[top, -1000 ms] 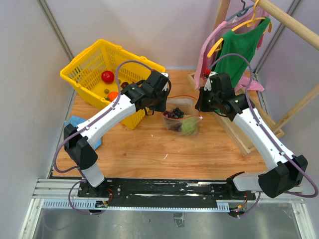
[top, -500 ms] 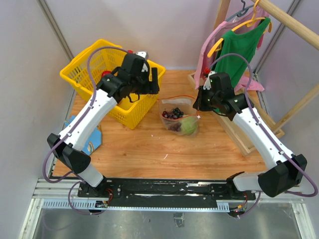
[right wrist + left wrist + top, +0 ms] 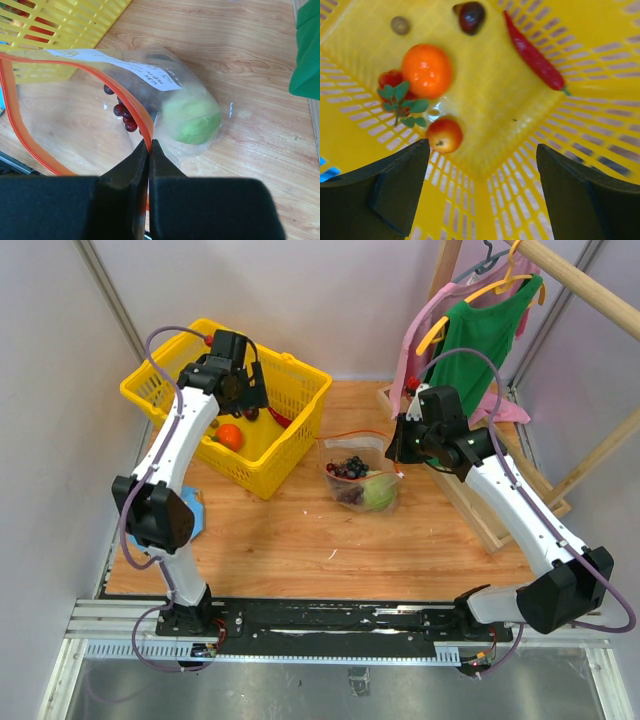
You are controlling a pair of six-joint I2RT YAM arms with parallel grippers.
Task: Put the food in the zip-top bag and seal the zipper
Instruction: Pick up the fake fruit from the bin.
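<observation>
We're mid-fetch: L hand (image 3: 482, 150) wide open, empty, over basket (image 3: 600, 125); nxt grab orange (image 3: 427, 70). R hand (image 3: 149, 143) pinched tight on zip-top bag (image 3: 60, 110) rim.

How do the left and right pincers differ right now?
The left pincer is open and empty over the basket; the right pincer is shut on the zipper of the bag. The left faces the orange; the right faces the bagged green ball. Both are black.
</observation>
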